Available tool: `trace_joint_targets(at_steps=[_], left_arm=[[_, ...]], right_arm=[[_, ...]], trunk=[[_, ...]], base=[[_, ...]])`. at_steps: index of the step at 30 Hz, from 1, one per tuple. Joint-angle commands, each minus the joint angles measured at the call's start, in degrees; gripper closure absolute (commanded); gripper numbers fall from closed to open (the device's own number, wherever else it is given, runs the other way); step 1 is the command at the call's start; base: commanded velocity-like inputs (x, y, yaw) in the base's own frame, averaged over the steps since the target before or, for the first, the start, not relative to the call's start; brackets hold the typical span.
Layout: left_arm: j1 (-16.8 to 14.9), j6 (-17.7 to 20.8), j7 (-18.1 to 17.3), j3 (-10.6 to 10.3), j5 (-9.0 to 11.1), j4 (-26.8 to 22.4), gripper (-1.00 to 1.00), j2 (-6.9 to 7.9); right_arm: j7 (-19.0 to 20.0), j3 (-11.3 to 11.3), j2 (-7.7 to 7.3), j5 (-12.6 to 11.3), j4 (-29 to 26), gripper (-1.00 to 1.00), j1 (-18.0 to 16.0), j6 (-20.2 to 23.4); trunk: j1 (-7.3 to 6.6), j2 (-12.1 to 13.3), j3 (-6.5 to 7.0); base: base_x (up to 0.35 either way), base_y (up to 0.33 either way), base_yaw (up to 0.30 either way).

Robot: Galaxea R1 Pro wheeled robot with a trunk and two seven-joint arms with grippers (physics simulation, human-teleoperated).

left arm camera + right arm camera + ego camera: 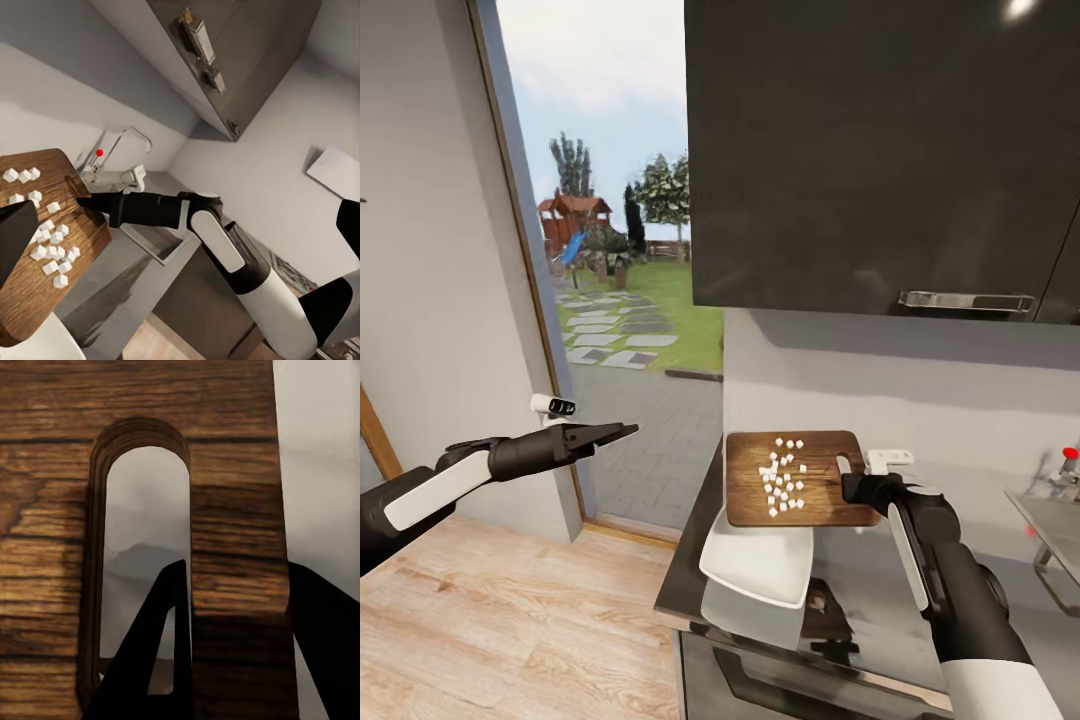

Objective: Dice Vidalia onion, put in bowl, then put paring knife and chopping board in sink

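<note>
grey walls and a dark wall cabinet (880, 150) frame my head view, with a glass door giving onto a garden beside them. i hold the chopping board (795, 478) raised over the countertop (690, 560) near its door-side end, and my right gripper (857, 489) is clamped on the board's slotted handle end. the diced onion (782, 475) lies on it as small white cubes, too many and too small for a sure count. one bowl (758, 563) sits just under the board's near edge, at the counter's end. the sink (1060, 525) is off toward the right edge of the counter. my left gripper (605, 434) hangs out over the floor with nothing in it, its fingers apart.

from the left wrist i see the board (37, 255) from the side, the cubes (49, 251) scattered over it, the right arm (195, 225) reaching to its end, and the tap (112, 146) with its red dot behind.

from the right wrist the slot (146, 562) is close up, one dark finger (161, 660) through it and the other outside the board's end.

i judge the step to be tipping the dice into the bowl. next i need to tilt the board slowly toward the bowl so the cubes slide in and don't spill over the counter's edge.
</note>
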Motion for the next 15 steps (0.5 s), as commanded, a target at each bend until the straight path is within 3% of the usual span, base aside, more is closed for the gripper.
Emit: trace_joint_targets(at_steps=[1, 8, 15], left_arm=[[-0.1, 0.5, -0.1, -0.3, 0.6, 0.0, -1.00, 0.05], [-0.1, 0.5, -0.1, -0.3, 0.6, 0.0, -1.00, 0.07], [-0.1, 0.5, -0.1, -0.3, 0.6, 0.0, -1.00, 0.07]], right_arm=[[0.6, -0.1, 0.01, 0.4, 0.0, 1.00, 0.0, 0.1], [0.5, -0.1, 0.01, 0.2, 0.6, 1.00, 0.0, -2.1], [0.6, -0.1, 0.01, 0.2, 0.7, 1.00, 0.0, -2.2]], trunk=[[0.03, -0.1, -0.03], [0.03, -0.1, -0.03], [0.03, -0.1, -0.03]], base=[[0.008, 0.000, 0.000], [0.001, 0.000, 0.000], [0.030, 0.093, 0.000]])
